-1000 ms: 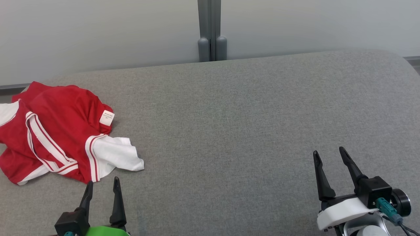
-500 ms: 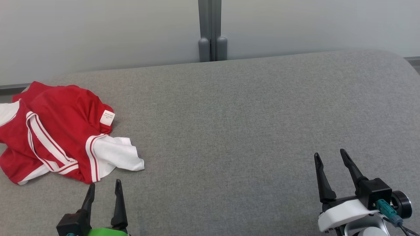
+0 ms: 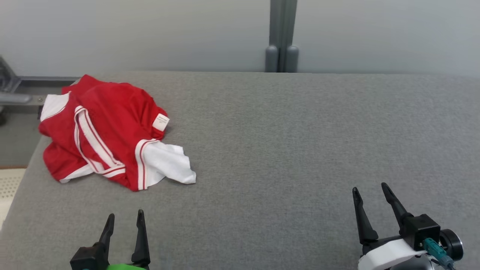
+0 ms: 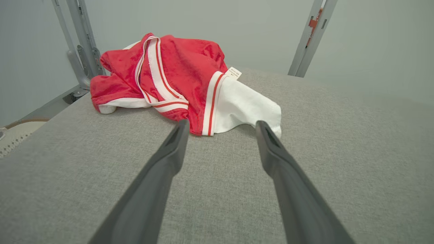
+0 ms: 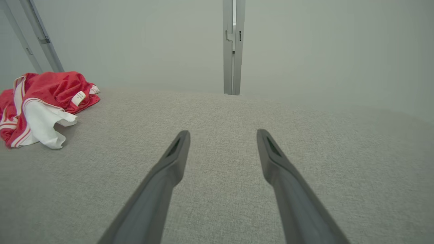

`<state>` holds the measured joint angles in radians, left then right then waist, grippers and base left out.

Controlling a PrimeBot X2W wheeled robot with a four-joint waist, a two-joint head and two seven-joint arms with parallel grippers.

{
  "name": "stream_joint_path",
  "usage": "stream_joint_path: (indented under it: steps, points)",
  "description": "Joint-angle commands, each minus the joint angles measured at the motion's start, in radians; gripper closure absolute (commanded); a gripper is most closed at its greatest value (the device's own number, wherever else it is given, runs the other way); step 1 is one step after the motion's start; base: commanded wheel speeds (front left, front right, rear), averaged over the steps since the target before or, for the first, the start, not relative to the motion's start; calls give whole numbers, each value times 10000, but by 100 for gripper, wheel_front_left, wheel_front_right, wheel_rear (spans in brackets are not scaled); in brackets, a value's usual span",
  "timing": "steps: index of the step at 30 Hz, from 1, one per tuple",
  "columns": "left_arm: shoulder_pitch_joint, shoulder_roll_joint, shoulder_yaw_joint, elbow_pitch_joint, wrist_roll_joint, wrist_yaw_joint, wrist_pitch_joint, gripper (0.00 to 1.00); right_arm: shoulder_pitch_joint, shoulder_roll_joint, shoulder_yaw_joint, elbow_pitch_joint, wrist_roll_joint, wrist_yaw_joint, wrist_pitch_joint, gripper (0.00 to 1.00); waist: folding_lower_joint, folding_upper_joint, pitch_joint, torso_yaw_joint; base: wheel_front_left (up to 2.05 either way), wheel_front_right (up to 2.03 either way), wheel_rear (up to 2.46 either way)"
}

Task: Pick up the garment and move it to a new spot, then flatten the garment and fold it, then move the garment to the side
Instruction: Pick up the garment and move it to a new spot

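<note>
1. The garment, a crumpled red-and-white heap, lay at the upper left of the head view on the grey table.
2. It looked light, soft and limp, probably slippery. I judged the raised red fold near its label to be the best hold.
3. My left fingers and right fingers stood wide apart, holding nothing.
4. Count: one garment, one label, two pairs of fingers.

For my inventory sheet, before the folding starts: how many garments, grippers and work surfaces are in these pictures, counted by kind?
garment, red and white, crumpled: 1
grippers, the left gripper and the right gripper, both open: 2
grey padded surface: 1
Total: 4
</note>
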<state>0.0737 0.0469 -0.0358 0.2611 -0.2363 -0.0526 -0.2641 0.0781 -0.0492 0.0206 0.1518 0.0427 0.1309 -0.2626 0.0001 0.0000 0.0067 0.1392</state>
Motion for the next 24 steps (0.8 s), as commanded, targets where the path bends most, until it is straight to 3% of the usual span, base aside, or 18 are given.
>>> stream_joint_path:
  steps: [1,6,11,19,24]
  points:
    - [213,62,60,40,7,19,-7,0,-8,-20,121,22,76,-3,-35,0,-1,0,-202,1473,0,0,0]
    - [593,58,335,46,-81,67,-7,0,-338,-24,543,113,196,-5,-35,0,-1,0,-258,2503,0,0,0]
    - [752,56,471,47,-187,-19,-7,0,-533,-29,797,209,218,-5,-35,0,-1,0,-159,2731,0,0,0]
    - [-500,55,229,133,-497,-445,-7,0,-901,-32,855,139,-197,-6,-35,0,-1,0,895,1908,0,0,0]
    - [-2535,52,-273,1043,-438,-703,-5,0,-1633,-32,826,38,-690,-6,-34,0,-1,0,2290,1179,0,0,0]
